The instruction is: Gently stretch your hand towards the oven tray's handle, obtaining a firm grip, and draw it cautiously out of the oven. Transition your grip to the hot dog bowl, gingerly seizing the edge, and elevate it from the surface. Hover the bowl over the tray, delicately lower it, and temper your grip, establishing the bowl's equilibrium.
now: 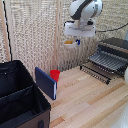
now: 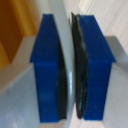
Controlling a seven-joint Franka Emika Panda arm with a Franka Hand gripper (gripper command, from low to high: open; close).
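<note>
- The small round white bowl with yellow-orange food (image 1: 70, 43) hangs high in the air, its rim (image 2: 67, 50) pinched between the gripper's (image 1: 75, 39) blue pads (image 2: 48, 65).
- The flat dark wire oven tray (image 1: 106, 61) lies lower, toward the exterior view's right, drawn out of the dark grey oven (image 1: 116, 46).

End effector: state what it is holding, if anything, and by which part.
The end effector is shut on the hot dog bowl, pinching the bowl's thin white rim between its blue pads, lifted in the air.
</note>
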